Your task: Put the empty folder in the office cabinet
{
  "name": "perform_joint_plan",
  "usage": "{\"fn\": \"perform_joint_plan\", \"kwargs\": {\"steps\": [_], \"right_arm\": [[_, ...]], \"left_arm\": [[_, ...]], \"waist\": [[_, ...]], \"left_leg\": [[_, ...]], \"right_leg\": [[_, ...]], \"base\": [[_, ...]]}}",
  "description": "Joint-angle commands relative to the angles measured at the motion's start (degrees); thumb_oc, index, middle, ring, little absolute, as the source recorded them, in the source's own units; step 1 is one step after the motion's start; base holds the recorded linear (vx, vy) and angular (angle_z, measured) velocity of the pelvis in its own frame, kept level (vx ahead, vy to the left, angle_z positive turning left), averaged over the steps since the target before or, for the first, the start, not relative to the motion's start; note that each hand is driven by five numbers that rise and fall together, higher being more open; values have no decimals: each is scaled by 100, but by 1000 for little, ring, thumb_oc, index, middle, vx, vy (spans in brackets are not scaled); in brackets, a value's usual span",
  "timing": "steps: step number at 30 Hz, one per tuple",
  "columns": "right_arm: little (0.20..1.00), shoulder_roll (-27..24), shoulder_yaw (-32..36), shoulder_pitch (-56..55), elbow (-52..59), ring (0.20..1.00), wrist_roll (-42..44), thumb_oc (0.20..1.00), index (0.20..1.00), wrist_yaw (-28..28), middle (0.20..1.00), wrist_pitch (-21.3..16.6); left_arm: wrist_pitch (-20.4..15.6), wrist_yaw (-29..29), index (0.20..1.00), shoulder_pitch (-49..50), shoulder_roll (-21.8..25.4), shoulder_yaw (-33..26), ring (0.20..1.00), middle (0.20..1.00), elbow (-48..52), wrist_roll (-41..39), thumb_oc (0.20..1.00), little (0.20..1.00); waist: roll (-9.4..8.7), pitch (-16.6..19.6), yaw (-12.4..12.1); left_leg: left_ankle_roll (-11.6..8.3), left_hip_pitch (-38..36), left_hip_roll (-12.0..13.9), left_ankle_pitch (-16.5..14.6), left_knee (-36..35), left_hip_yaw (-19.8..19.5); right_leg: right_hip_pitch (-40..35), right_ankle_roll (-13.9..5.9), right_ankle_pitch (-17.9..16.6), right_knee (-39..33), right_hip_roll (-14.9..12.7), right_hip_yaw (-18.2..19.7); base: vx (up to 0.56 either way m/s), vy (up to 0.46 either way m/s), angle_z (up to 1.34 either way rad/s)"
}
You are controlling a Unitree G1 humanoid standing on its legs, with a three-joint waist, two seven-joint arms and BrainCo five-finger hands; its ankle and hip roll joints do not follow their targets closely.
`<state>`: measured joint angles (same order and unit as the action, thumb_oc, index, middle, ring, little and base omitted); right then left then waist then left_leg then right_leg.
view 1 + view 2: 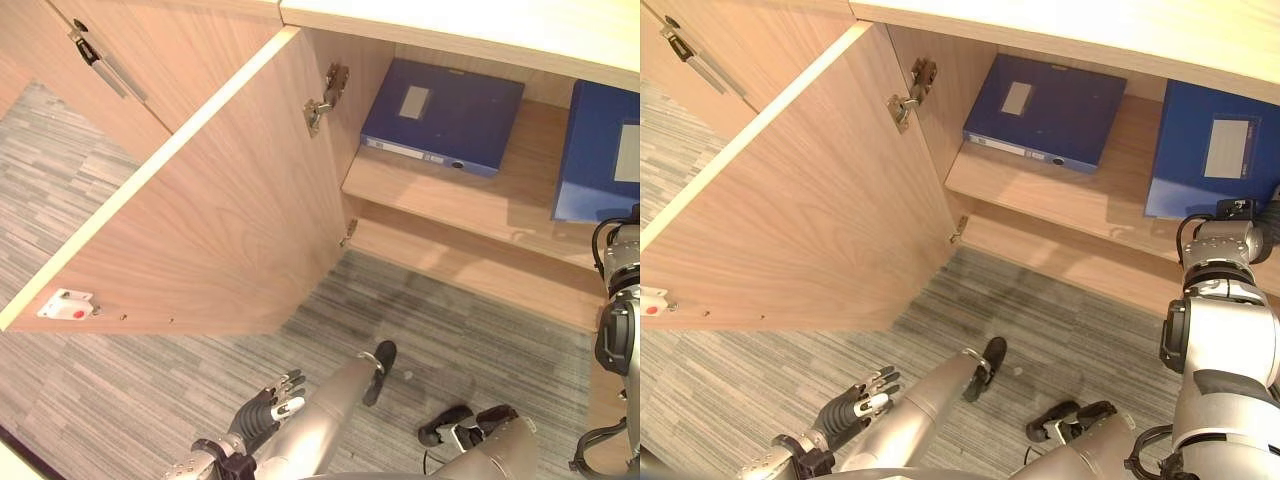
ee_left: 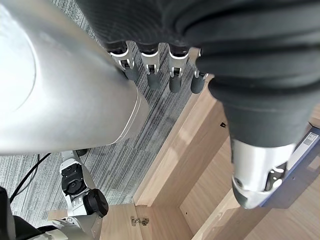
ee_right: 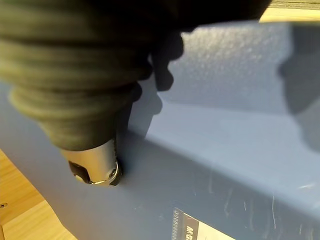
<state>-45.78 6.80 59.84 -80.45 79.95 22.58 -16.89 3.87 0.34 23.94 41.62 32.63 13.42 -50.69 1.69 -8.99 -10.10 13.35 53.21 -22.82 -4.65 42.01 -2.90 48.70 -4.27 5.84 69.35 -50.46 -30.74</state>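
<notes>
Right eye view showed the office cabinet [image 1: 1060, 190] with its door [image 1: 800, 200] swung wide, and every place below is given from that cabinet. On its shelf [image 1: 1040, 195] one blue folder [image 1: 1045, 110] lay flat toward the hinge side. A second blue folder [image 1: 1210, 150], the one the task seemed to concern, sat on the same shelf toward the far side from the hinges, with the right arm reaching up to it.

Right wrist view put the right hand [image 3: 95, 165] against that folder's blue face; the thumb touched the cover, but the other fingers were hidden, so I could not tell whether it gripped or merely pushed. The left hand [image 1: 855, 405] hung low in front of the cabinet, above the carpet [image 1: 1060, 320], fingers loosely spread and holding nothing.

I judged the placing step nearly done. The next move probably called for seating the folder fully on the shelf, then freeing the hand without dragging it out.

Grey striped carpet covered the floor before the cabinet, under a pale wood worktop [image 1: 1090, 25].
</notes>
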Motion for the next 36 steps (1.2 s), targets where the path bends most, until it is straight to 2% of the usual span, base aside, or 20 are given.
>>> {"fn": "perform_joint_plan", "kwargs": {"steps": [1, 3, 4, 5, 6, 9, 15, 20, 31, 35, 36], "right_arm": [[200, -390, -78, 383, 593, 200, 206, 200, 200, -122, 200, -348], [200, -374, -73, 383, 647, 200, 221, 200, 200, -138, 200, -364], [341, -386, -81, 354, 711, 341, 243, 341, 341, -179, 341, -371], [827, -393, -65, 333, 731, 827, 269, 827, 827, -200, 827, -361], [1000, -395, -52, 313, 739, 1000, 281, 1000, 1000, -212, 1000, -358], [1000, -442, -44, 206, 767, 1000, 481, 1000, 1000, -399, 1000, -337], [1000, -806, -326, 168, 386, 1000, 231, 1000, 1000, -649, 1000, 162], [1000, -984, -359, 83, 223, 1000, 200, 1000, 1000, -738, 1000, 268], [1000, -987, -419, -93, 34, 1000, -16, 1000, 1000, -875, 1000, 528], [1000, -1000, -517, -176, -45, 1000, -254, 1000, 1000, -958, 1000, 712], [1000, -1016, -604, -214, -121, 1000, -475, 1000, 1000, -988, 1000, 874]], "left_arm": [[133, -214, 1000, 123, 13, 327, 1000, 1000, 393, 105, 1000, 1000], [134, -212, 1000, 120, 14, 334, 1000, 1000, 392, 101, 1000, 1000], [125, -219, 1000, 135, 12, 321, 1000, 1000, 387, 98, 1000, 1000], [127, -224, 1000, 135, 7, 314, 1000, 1000, 388, 94, 1000, 1000], [129, -226, 1000, 134, 12, 316, 1000, 1000, 388, 94, 1000, 1000], [128, -262, 1000, 150, 0, 307, 1000, 1000, 358, 59, 1000, 1000], [159, -333, 1000, 268, 18, 232, 1000, 1000, 297, -9, 1000, 1000], [173, -355, 1000, 349, 21, 157, 1000, 1000, 284, -41, 1000, 1000], [198, -420, 1000, 494, -9, 59, 1000, 1000, 241, 28, 1000, 1000], [211, -470, 1000, 538, -14, 10, 1000, 1000, 259, 12, 1000, 1000], [212, -491, 1000, 552, -7, -19, 1000, 1000, 255, 36, 1000, 1000]], "waist": [[-40, 70, -103], [-41, 61, -102], [-25, 49, -103], [-19, 45, -103], [-23, 45, -97], [-27, 34, -94], [-68, -23, -73], [-77, -33, -55], [-61, -106, -30], [-72, -119, -39], [-77, -126, -48]], "left_leg": [[-248, -908, 255, -1092, -436, -366], [-248, -924, 243, -1092, -445, -369], [-249, -964, 235, -1082, -471, -398], [-245, -975, 230, -1083, -480, -406], [-243, -980, 220, -1082, -484, -413], [-248, -1023, 193, -1086, -486, -435], [-235, -1065, 194, -1107, -460, -437], [-222, -1135, 176, -1111, -485, -481], [-178, -1173, 123, -1162, -401, -499], [-181, -1214, 112, -1148, -434, -517], [-181, -1230, 104, -1144, -441, -535]], "right_leg": [[838, -262, 567, 433, -129, 294], [831, -268, 573, 437, -146, 294], [848, -275, 576, 464, -162, 311], [854, -282, 572, 480, -169, 315], [852, -290, 570, 487, -183, 318], [863, -306, 578, 533, -236, 330], [948, -277, 590, 640, -305, 426], [994, -268, 615, 706, -329, 476], [1136, -196, 693, 906, -459, 612], [1128, -192, 695, 921, -475, 604], [1130, -187, 695, 936, -481, 609]], "base": [[43, 4, 3], [29, 0, 4], [32, -6, 5], [24, -1, 5], [34, -8, 5], [27, -5, 6], [24, -1, 9], [20, 3, 6], [0, 1, 1], [1, 2, 1], [0, 0, 0]]}}
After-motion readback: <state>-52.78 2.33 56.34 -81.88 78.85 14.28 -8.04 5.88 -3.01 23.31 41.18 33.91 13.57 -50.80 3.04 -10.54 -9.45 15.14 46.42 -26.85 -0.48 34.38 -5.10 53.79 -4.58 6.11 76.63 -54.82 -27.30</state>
